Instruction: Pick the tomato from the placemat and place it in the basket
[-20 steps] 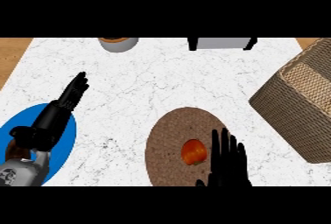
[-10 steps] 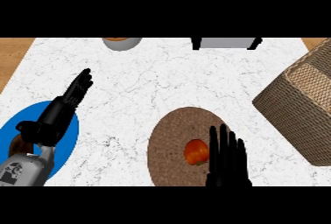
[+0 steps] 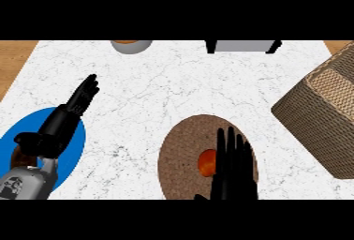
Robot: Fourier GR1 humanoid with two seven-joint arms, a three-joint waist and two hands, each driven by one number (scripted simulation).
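the right hand (image 3: 232, 171) is edging leftward over the brown placemat (image 3: 181, 154), fingers straight and together, now overlapping the tomato (image 3: 206, 161) at their left edge, closing in for a grasp before the wicker basket (image 3: 325, 110).

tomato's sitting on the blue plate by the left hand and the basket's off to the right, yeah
Not quite. In the head view the tomato lies on the brown placemat, beside the open right hand. The blue plate lies under the left hand and no tomato shows on it. The basket is indeed off to the right.
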